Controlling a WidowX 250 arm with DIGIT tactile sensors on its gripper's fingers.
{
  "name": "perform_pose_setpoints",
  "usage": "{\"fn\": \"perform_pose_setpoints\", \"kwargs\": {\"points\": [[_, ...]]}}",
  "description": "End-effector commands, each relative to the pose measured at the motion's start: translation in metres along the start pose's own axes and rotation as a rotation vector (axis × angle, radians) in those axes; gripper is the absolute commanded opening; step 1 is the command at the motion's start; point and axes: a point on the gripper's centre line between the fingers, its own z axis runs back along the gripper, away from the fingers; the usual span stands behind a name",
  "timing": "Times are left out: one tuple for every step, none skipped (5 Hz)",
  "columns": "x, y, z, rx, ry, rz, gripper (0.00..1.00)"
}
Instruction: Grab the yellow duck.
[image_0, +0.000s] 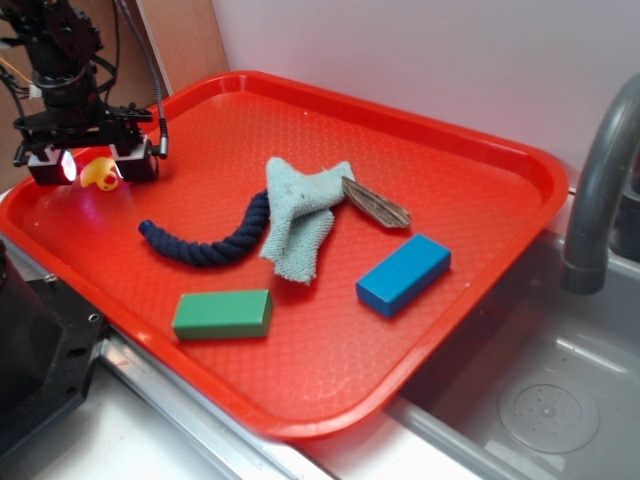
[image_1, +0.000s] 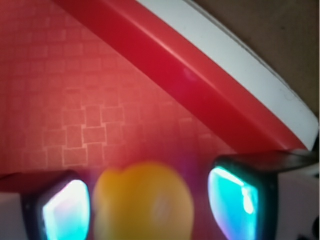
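The yellow duck (image_0: 99, 174) sits on the red tray (image_0: 300, 390) near its far left corner. My gripper (image_0: 93, 168) is lowered around it, one finger on each side. In the wrist view the duck (image_1: 142, 205) is a blurred yellow blob between the two lit fingertips (image_1: 65, 210). It lies close to the left finger, and a gap shows between it and the right finger. The jaws are open and the duck is not clamped.
On the tray lie a dark blue rope (image_0: 205, 243), a pale green cloth (image_0: 300, 215), a brown piece of wood (image_0: 377, 204), a green block (image_0: 223, 314) and a blue block (image_0: 404, 273). A sink with a grey faucet (image_0: 600, 190) is at the right. The tray rim (image_1: 200, 75) runs close behind the gripper.
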Motion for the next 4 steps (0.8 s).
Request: {"fn": "perform_pose_setpoints", "kwargs": {"points": [[-0.021, 0.008, 0.007, -0.016, 0.001, -0.059, 1.00], [-0.019, 0.009, 0.002, -0.040, -0.020, -0.083, 1.00], [-0.018, 0.010, -0.002, -0.053, -0.017, -0.074, 1.00], [-0.014, 0.015, -0.015, -0.074, 0.002, -0.069, 0.00]]}}
